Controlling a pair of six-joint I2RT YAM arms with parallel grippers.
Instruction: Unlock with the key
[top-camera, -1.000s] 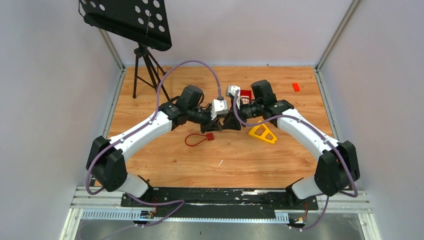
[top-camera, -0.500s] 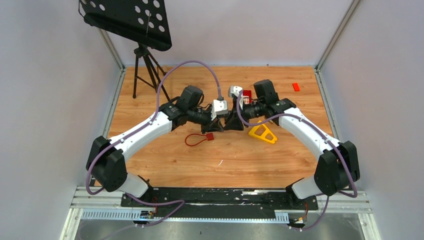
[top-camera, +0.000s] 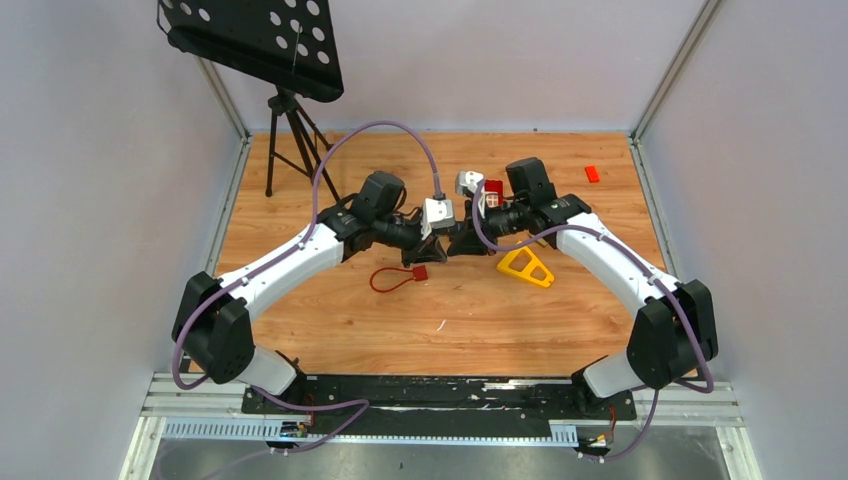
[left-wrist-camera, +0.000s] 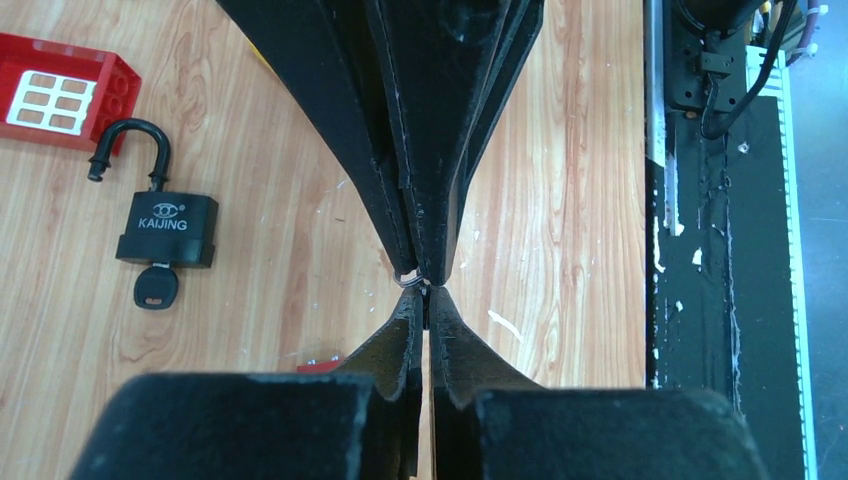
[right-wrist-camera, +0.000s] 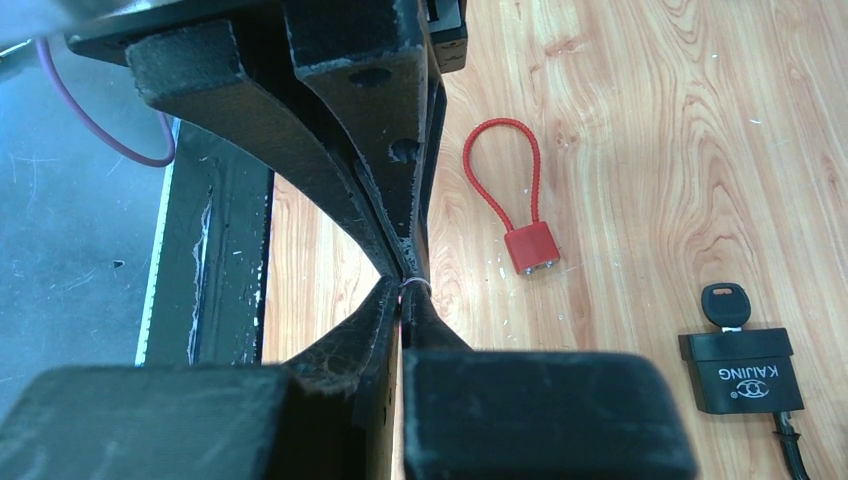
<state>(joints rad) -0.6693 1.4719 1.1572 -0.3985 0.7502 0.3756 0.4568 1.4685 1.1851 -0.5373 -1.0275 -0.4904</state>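
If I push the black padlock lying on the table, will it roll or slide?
The padlock lies flat on its blocky body, so likely slides, not rolls. Its open shackle may swing; the key probably stays in.

We are in a robotics lab cell. We see bare grey walls, aluminium framing, a tripod and a wooden table.

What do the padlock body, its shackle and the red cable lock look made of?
Padlock body: matte black, likely coated metal or plastic; printed white lettering. Shackle: smooth black bar, probably coated steel. Red cable lock: thin flexible loop, probably plastic-sheathed cable.
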